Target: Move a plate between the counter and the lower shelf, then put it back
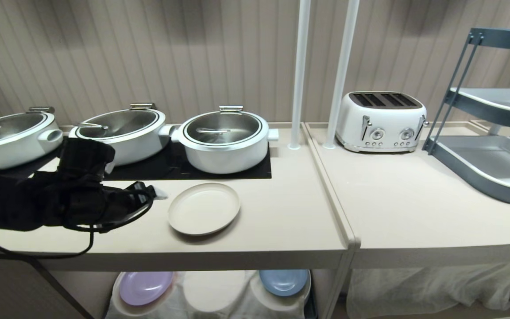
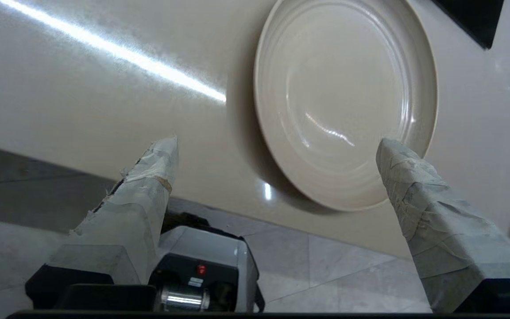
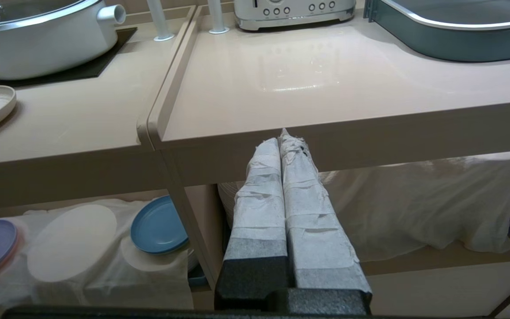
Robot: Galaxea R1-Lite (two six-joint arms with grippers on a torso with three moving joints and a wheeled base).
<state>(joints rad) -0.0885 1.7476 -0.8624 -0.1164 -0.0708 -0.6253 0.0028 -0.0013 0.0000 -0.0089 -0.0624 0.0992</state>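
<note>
Left gripper (image 2: 277, 146) reached slanting down over long pale beige counter (image 1: 281, 221), jaws spread wide, gripping nothing. Round cream shallow plate (image 1: 204, 208) lay flat on counter just beyond taped fingertips (image 2: 162, 153). Right gripper (image 3: 283, 141) parked below counter edge, jaws pressed together, empty.

Head view: high, looking forward and down over tabletop (image 1: 281, 221) toward back wall, wide. Left wrist view: close above tabletop, facing plate (image 2: 345, 97) past spread gripper fingers (image 2: 148, 186). Right wrist view: low, in front of tabletop edge, facing lower shelf (image 3: 82, 248). Plate shared by all three views.
</note>
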